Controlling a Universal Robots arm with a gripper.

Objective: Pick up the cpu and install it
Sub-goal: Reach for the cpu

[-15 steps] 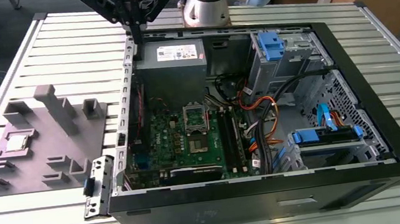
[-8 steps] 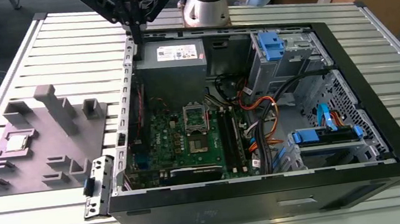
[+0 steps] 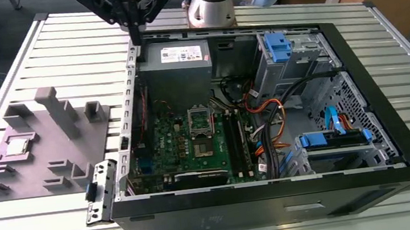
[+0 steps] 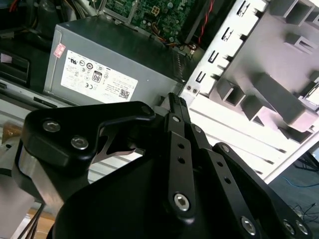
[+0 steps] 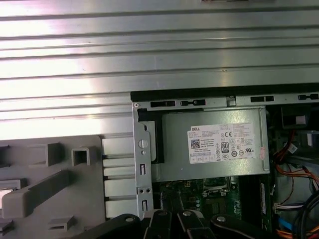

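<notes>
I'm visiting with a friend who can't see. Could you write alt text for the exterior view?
A robot arm's black gripper hangs over the edge of an open computer case on a slatted metal table. The cpu lies in a grey tray at the exterior view's left, apart from the gripper. Inside the case, the motherboard's socket sits near the middle.

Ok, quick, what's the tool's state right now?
Tool: closed, holding nothing. The small square silver-topped cpu lies on the grey plastic tray.
</notes>
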